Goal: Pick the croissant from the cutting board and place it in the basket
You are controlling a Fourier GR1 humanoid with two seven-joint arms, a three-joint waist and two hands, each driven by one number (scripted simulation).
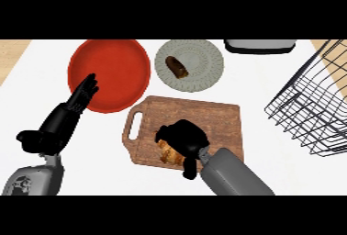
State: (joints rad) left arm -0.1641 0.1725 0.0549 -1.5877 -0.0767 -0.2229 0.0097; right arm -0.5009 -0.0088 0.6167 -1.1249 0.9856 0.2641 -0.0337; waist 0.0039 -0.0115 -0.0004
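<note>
Right forearm (pixel 234 176) comes up from the lower edge, grey and angled toward the upper left, and its black right hand (pixel 183 137) sits down over the wooden cutting board (pixel 203 114), fingers curled on top of the croissant (pixel 169 155). Only the croissant's golden lower-left end peeks out from under the hand, lying on the board's lower left part, near the handle slot; the rest is hidden beneath the palm. Over on the left, the left hand (pixel 68 117) is held open, fingers straight and pointing up and to the right, their tips lying over the red plate (pixel 119 59). Beside that, at the top centre, a grey-green plate (pixel 203 62) carries a small dark brown item (pixel 177 66), too small to name. Far right, the black wire basket (pixel 311 101) stands well apart from the board, and a grey appliance (pixel 261 45) shows at the top edge.
</note>
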